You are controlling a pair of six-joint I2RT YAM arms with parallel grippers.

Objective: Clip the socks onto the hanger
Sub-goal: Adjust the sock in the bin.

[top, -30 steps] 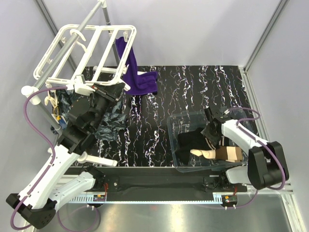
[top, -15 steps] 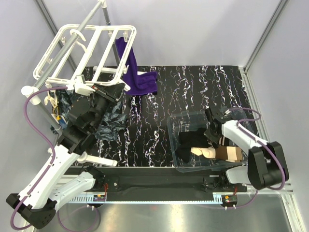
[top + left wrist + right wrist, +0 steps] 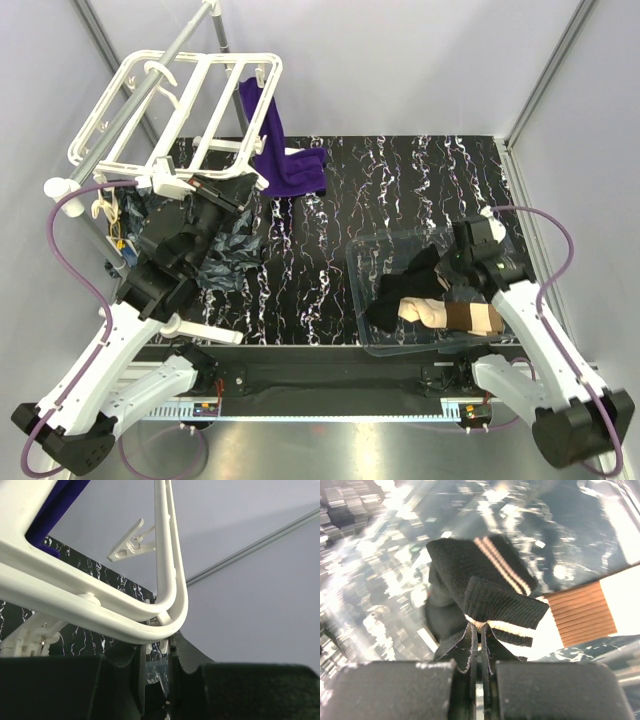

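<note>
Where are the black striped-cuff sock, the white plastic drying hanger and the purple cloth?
black striped-cuff sock point(image 3: 495, 600), right wrist view, ribbed cuff.
white plastic drying hanger point(image 3: 164, 555), left wrist view, upright side bar.
purple cloth point(image 3: 290, 170), top view, lower folds.

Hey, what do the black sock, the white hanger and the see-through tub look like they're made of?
The black sock: knitted fabric, matte, with a ribbed cuff and pale stripes. The hanger: likely moulded plastic, smooth and glossy white. The tub: probably clear plastic; the patterned table shows through it and its walls glint.

The tabletop point(image 3: 400, 180) is overlooked from above; the hanger point(image 3: 166, 555) is seen closely from beneath, the black sock point(image 3: 480, 575) closely from above.
</note>
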